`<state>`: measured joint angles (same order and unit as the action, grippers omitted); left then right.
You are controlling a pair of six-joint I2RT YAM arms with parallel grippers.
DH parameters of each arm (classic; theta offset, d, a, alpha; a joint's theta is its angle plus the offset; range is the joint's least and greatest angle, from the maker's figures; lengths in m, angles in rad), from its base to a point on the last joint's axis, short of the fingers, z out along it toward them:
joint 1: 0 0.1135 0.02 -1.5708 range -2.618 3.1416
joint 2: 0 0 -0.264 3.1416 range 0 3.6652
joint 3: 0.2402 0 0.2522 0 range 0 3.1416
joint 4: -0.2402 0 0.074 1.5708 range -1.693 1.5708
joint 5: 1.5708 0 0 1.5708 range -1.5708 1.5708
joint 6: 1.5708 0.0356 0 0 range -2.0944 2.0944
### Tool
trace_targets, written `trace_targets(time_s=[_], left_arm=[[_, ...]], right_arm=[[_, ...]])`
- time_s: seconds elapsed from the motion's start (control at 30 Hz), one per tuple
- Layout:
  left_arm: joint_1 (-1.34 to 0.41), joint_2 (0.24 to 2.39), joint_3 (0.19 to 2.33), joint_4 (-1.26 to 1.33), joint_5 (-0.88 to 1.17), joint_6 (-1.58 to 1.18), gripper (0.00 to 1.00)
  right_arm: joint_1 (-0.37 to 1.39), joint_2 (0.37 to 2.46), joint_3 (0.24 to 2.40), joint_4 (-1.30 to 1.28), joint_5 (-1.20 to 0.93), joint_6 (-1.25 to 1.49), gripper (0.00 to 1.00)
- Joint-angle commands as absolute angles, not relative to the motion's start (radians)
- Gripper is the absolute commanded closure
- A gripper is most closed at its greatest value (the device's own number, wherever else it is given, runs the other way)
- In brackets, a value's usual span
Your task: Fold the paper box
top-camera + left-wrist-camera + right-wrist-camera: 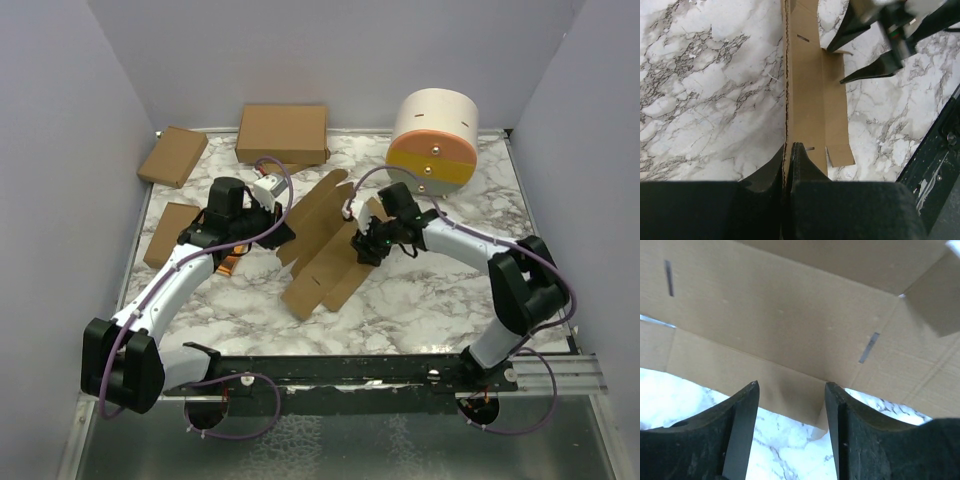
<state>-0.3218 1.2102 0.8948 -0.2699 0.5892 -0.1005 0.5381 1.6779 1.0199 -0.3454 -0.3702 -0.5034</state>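
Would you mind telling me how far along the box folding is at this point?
Early stage. Done: the paper box is creased along its length, one long panel tilted up. In hand: the left gripper is shut on that panel's edge; the right gripper is open, facing the box without gripping it. Left: end flaps and tabs lie unfolded, slots empty; no carton shape yet.

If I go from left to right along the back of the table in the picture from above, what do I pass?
small brown paper box → bigger brown box → round cream and orange tub
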Motion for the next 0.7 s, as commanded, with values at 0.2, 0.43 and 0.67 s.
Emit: trace_targets(time_s=[0.2, 0.43, 0.67], left_arm=[[-0.31, 1.149, 0.892, -0.274, 0.72, 0.088, 1.0], [-0.311, 1.109, 0.874, -0.255, 0.785, 0.14, 1.0], [-0.31, 1.08, 0.85, -0.228, 0.801, 0.126, 1.0]], right_arm=[[0.234, 1.431, 1.092, -0.407, -1.013, -0.639, 0.23], [0.23, 1.436, 1.003, -0.211, -1.174, -0.929, 0.0], [0.23, 1.559, 1.082, -0.181, -1.122, -0.835, 0.13]])
